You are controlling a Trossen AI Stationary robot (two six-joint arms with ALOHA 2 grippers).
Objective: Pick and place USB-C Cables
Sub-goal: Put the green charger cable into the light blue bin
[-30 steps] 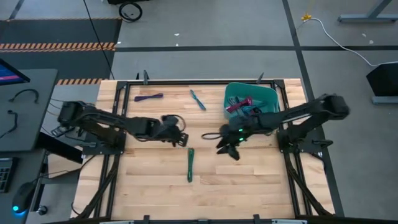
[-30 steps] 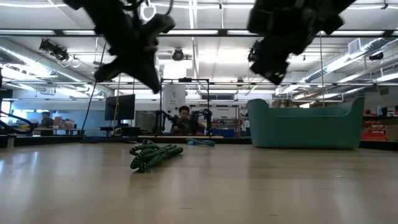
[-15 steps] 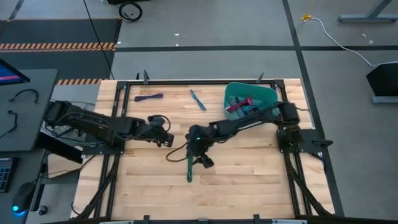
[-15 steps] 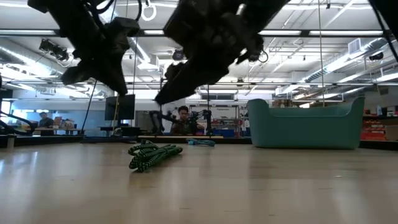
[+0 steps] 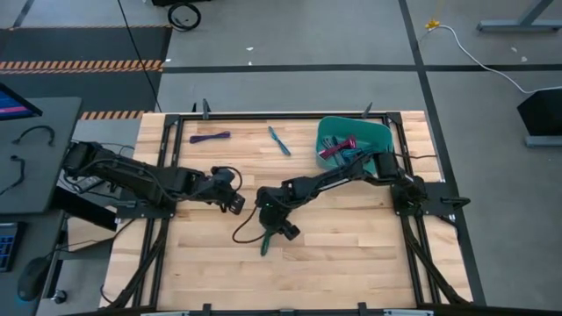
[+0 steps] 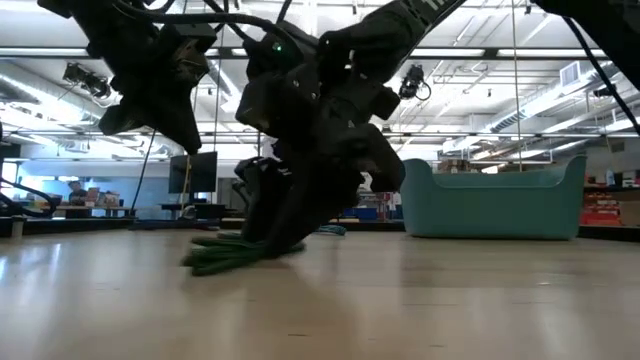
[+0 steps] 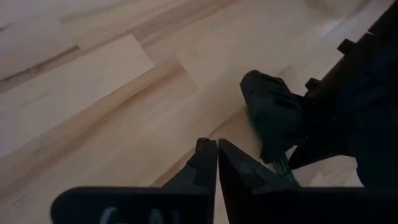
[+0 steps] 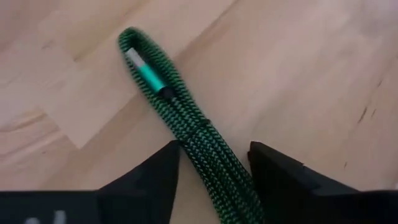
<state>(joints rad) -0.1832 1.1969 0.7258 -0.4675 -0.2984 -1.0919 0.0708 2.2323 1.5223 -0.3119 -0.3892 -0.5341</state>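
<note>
A green braided USB-C cable bundle (image 5: pixel 262 243) (image 6: pixel 222 258) lies flat on the wooden table's middle; its plug end (image 8: pixel 144 70) shows in the right wrist view. My right gripper (image 5: pixel 270 226) (image 8: pixel 214 150) is open and low over it, one finger on each side of the bundle. My left gripper (image 5: pixel 234 203) (image 7: pixel 217 151) is shut and hovers above the table, left of the right gripper. A purple cable (image 5: pixel 209 137) and a teal cable (image 5: pixel 279 140) lie flat near the far edge. Other cables (image 5: pixel 339 147) lie in the teal bin (image 5: pixel 327 128). My right gripper straddles the green bundle's middle (image 8: pixel 200 144) from above, its fingers across the cable's length. One finger (image 8: pixel 163 169) lies against the bundle's side; the other finger (image 8: pixel 273 167) stands apart from it. The bundle lies flat on the table.
The teal bin (image 6: pixel 490 205) stands at the table's far right. A black frame (image 5: pixel 176 132) runs round the tabletop. Bare wood lies along the near side (image 5: pixel 334 272). A person (image 6: pixel 294 192) sits in the room beyond the table.
My right gripper has swung from beside the bin toward the table's left and near side and has come down over the green cable. The cable has turned a little on the table, its near end shifting left. My left gripper has drawn back toward the left edge.
</note>
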